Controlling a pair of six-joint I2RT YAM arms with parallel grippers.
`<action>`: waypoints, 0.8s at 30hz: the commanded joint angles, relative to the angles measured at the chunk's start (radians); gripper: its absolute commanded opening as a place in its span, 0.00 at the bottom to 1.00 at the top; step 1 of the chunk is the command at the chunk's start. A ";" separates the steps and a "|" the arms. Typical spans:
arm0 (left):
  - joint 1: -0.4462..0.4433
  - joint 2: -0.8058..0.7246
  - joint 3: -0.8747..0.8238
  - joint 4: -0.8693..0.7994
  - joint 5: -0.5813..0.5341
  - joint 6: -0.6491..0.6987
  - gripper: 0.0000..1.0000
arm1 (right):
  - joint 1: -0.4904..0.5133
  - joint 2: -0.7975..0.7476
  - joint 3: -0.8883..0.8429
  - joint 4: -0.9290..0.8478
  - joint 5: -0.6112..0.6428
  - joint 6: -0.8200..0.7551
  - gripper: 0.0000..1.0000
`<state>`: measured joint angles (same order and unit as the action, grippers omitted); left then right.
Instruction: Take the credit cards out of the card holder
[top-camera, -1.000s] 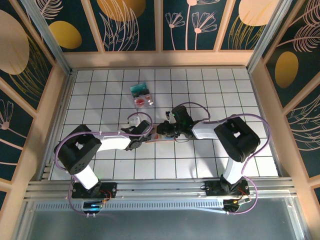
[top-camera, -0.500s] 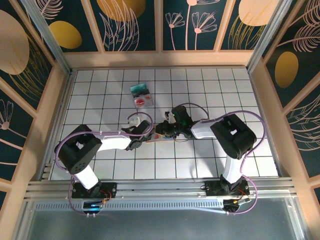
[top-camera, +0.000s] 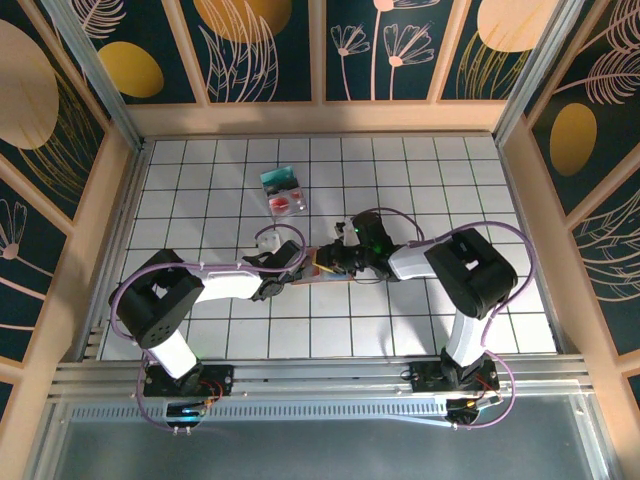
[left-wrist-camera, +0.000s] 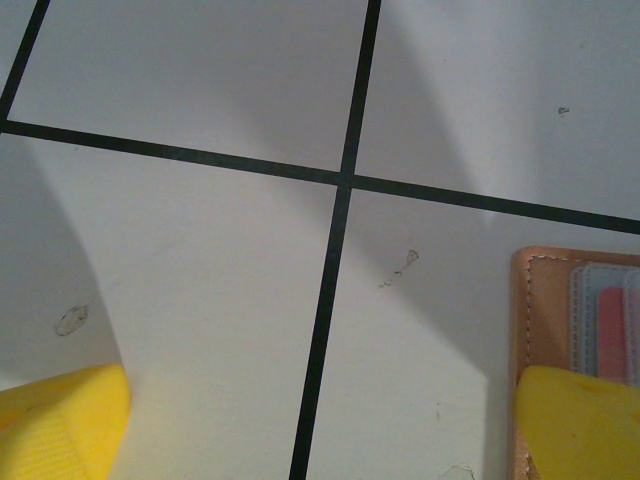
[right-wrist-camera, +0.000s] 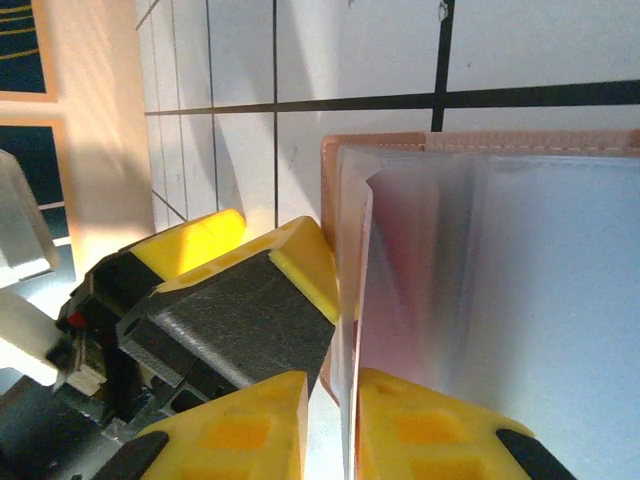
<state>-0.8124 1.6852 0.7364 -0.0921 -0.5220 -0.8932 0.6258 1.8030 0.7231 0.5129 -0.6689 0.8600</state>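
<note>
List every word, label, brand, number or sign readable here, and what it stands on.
None can be read.
the card holder: stitching, no lettering visible.
the cards in its slots: plain coloured edges, no print.
the small clear box: too small to read.

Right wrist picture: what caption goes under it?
Right tool pinching a frosted sheet at the tan card holder.

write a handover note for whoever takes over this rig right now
Left gripper: open, one yellow finger over a corner of the flat tan-pink leather card holder, mid-table.
Right gripper: shut on the edge of a pale grey glossy card at the holder.
Done: one card gripped.
Left: draw it clear, then any others; how many remain inside cannot be seen.
</note>
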 joint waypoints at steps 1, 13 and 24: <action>-0.008 0.065 -0.026 -0.097 0.081 -0.001 0.99 | -0.006 -0.034 -0.014 0.079 -0.042 0.026 0.19; -0.008 0.064 -0.029 -0.097 0.078 -0.006 0.99 | -0.019 -0.054 -0.025 0.030 -0.015 0.011 0.12; -0.009 0.061 -0.031 -0.095 0.080 -0.007 0.99 | -0.033 -0.098 -0.025 -0.070 0.040 -0.042 0.11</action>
<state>-0.8146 1.6871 0.7364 -0.0925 -0.5259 -0.8970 0.6022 1.7493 0.7055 0.4732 -0.6529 0.8539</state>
